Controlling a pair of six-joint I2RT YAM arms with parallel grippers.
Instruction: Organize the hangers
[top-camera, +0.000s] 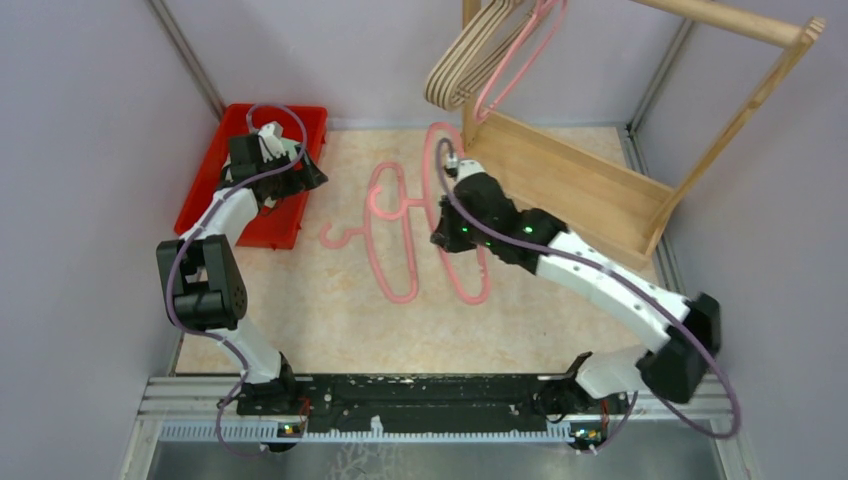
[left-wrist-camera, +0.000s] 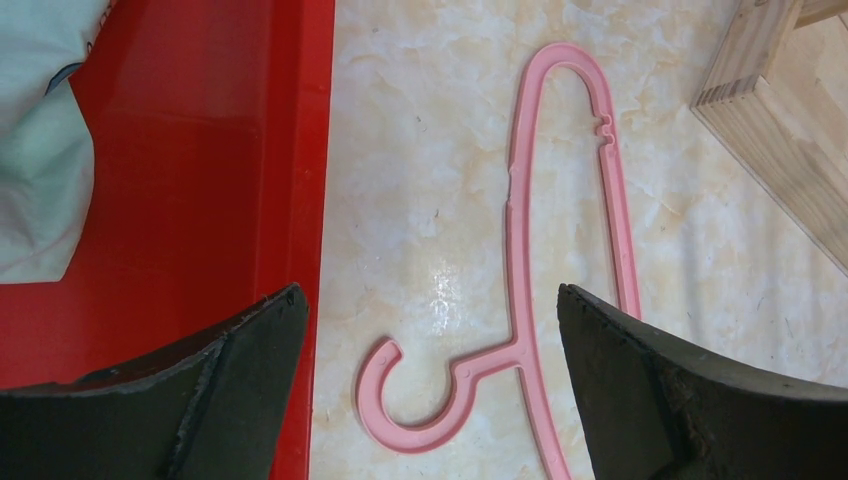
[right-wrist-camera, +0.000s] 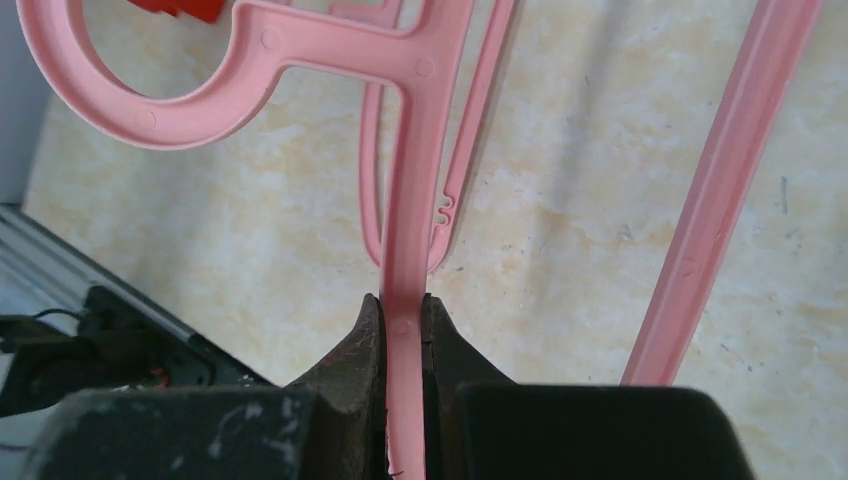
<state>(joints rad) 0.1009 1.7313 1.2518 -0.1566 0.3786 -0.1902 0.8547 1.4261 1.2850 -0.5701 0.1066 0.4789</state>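
Wooden rack (top-camera: 590, 185), far right: hung hangers (top-camera: 480, 60), beige and pink, at its top. Red bin (top-camera: 205, 190), far left. Loose pink hanger (left-wrist-camera: 520, 230): flat on table (left-wrist-camera: 420, 150), beneath my wide-open left gripper (left-wrist-camera: 430, 295). Held pink hanger (right-wrist-camera: 412, 170): bar pinched tight in my right gripper (right-wrist-camera: 403, 310), just below the hook.

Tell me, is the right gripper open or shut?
Shut. In the right wrist view, the right gripper has its fingers pressed on both sides of a pink hanger, with no gap.
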